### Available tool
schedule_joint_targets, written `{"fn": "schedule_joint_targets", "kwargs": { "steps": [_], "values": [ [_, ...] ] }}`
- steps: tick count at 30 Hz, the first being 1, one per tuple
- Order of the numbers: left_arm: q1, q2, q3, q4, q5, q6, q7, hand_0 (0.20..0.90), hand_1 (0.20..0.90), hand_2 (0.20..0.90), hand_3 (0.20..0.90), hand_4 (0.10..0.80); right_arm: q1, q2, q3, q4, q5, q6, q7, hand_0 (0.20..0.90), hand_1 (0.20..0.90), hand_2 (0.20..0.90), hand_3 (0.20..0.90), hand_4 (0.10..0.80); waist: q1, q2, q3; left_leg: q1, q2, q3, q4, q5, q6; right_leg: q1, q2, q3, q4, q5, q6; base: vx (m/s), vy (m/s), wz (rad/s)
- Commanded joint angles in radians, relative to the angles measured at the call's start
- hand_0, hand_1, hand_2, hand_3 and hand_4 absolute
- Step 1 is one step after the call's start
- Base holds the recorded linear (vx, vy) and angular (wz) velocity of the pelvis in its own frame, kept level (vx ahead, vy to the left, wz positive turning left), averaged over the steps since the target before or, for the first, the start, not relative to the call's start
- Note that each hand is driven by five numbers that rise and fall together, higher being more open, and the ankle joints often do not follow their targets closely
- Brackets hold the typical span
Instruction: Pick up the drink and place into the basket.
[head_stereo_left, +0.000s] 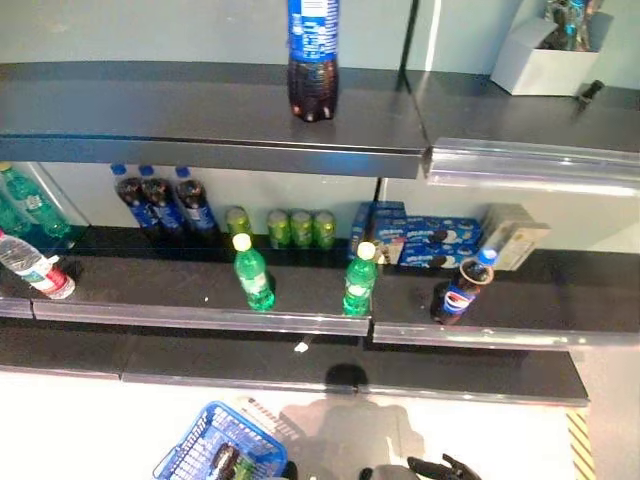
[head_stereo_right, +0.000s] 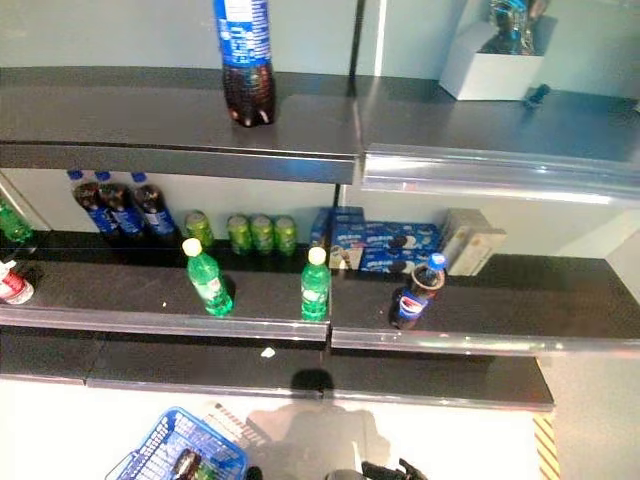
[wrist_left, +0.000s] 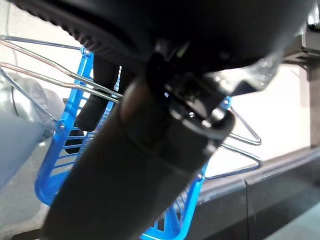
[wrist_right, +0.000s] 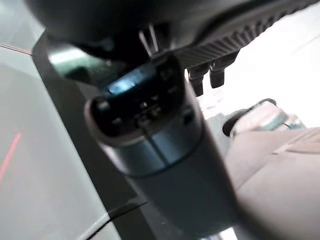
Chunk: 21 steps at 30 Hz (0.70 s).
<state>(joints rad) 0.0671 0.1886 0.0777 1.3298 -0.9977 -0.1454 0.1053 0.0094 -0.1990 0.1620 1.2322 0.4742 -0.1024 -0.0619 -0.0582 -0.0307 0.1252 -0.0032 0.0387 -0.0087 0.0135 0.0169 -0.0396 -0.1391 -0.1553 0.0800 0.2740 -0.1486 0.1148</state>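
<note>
- I saw the blue basket low at the lower left, over the floor, with a dark bottle lying inside it.
- Left robot hand: fingers curled round the basket's wire handle.
- Right robot hand: at the bottom edge, holding nothing; its fingers were apart.
- On the middle shelf, two green bottles stood near the front edge; a cola bottle leaned further right.
- A large cola bottle stood upright on the top shelf.
</note>
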Motion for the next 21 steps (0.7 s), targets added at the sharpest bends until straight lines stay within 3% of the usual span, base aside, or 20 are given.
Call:
{"fn": "schedule_joint_targets", "kwargs": {
  "steps": [1, 2, 3, 4, 8, 10, 13, 16, 21],
  "values": [
    [-0.054, 0.039, -0.006, -0.099, -0.028, -0.090, 0.016, 0.300, 0.300, 0.300, 0.200, 0.100, -0.044, -0.016, 0.101, -0.127, -0.135, -0.003, 0.031, 0.900, 0.900, 0.900, 0.900, 0.800, 0.030, -0.035, 0.054, 0.100, 0.040, 0.039, 0.079, -0.139, -0.002, 0.056, -0.047, -0.062, -0.237, 0.277, 0.051, -0.042, -0.333, -0.09],
    [-0.045, 0.036, -0.005, -0.112, -0.025, -0.089, 0.019, 0.300, 0.300, 0.300, 0.200, 0.100, -0.040, -0.021, 0.120, -0.173, -0.151, 0.015, 0.024, 0.900, 0.900, 0.900, 0.900, 0.800, 0.032, -0.039, 0.055, 0.099, 0.057, 0.040, 0.080, -0.129, -0.010, 0.057, -0.039, -0.067, -0.231, 0.269, 0.046, -0.077, -0.337, -0.20],
    [-0.029, 0.029, -0.004, -0.146, 0.018, -0.077, 0.022, 0.300, 0.300, 0.300, 0.200, 0.100, -0.034, -0.046, 0.170, -0.310, -0.179, 0.045, 0.031, 0.900, 0.900, 0.900, 0.900, 0.800, 0.038, -0.047, 0.061, 0.090, 0.105, 0.048, 0.070, -0.092, -0.026, 0.060, -0.011, -0.089, -0.209, 0.240, 0.022, -0.093, -0.398, -0.20],
    [-0.026, 0.027, -0.011, -0.154, 0.036, -0.076, 0.030, 0.300, 0.300, 0.300, 0.200, 0.100, -0.029, -0.060, 0.186, -0.374, -0.181, 0.058, 0.047, 0.900, 0.900, 0.900, 0.900, 0.800, 0.039, -0.052, 0.066, 0.082, 0.125, 0.055, 0.064, -0.072, -0.032, 0.064, 0.000, -0.102, -0.203, 0.229, 0.010, -0.106, -0.414, -0.12],
    [-0.023, 0.027, -0.026, -0.194, 0.027, -0.060, 0.038, 0.300, 0.300, 0.300, 0.200, 0.100, 0.013, -0.136, 0.213, -0.650, -0.160, 0.057, 0.128, 0.900, 0.900, 0.900, 0.900, 0.800, 0.025, -0.059, 0.074, 0.046, 0.175, 0.071, 0.032, -0.001, -0.055, 0.068, 0.033, -0.135, -0.205, 0.209, -0.021, -0.090, -0.177, 0.16],
    [-0.022, 0.025, -0.032, -0.199, 0.037, -0.057, 0.028, 0.300, 0.300, 0.300, 0.200, 0.100, 0.024, -0.157, 0.215, -0.717, -0.155, 0.044, 0.144, 0.900, 0.900, 0.900, 0.900, 0.800, 0.017, -0.057, 0.074, 0.047, 0.181, 0.079, 0.017, 0.013, -0.061, 0.072, 0.037, -0.141, -0.212, 0.209, -0.024, -0.048, -0.025, 0.27],
    [0.003, 0.017, -0.046, -0.215, 0.025, -0.064, 0.034, 0.300, 0.300, 0.300, 0.200, 0.100, 0.055, -0.288, 0.180, -1.019, -0.120, -0.027, 0.210, 0.900, 0.900, 0.900, 0.900, 0.800, -0.014, -0.049, 0.056, 0.067, 0.190, 0.080, -0.038, 0.040, -0.090, 0.080, 0.034, -0.141, -0.237, 0.210, -0.017, -0.026, 0.076, 0.37],
    [0.021, 0.014, -0.033, -0.210, 0.012, -0.072, 0.030, 0.300, 0.300, 0.300, 0.200, 0.100, 0.072, -0.354, 0.118, -1.209, -0.098, -0.069, 0.251, 0.900, 0.900, 0.900, 0.900, 0.800, -0.037, -0.038, 0.038, 0.087, 0.191, 0.094, -0.064, 0.039, -0.099, 0.081, 0.025, -0.122, -0.247, 0.211, -0.005, 0.008, 0.118, 0.01],
    [0.045, 0.008, 0.002, -0.200, 0.010, -0.081, 0.029, 0.300, 0.300, 0.300, 0.200, 0.100, 0.089, -0.367, 0.026, -1.398, -0.079, -0.169, 0.225, 0.900, 0.900, 0.900, 0.900, 0.800, -0.062, -0.026, 0.019, 0.112, 0.181, 0.118, -0.070, 0.016, -0.095, 0.088, 0.010, -0.096, -0.254, 0.209, 0.016, 0.002, 0.103, -0.19]
  ]
}}
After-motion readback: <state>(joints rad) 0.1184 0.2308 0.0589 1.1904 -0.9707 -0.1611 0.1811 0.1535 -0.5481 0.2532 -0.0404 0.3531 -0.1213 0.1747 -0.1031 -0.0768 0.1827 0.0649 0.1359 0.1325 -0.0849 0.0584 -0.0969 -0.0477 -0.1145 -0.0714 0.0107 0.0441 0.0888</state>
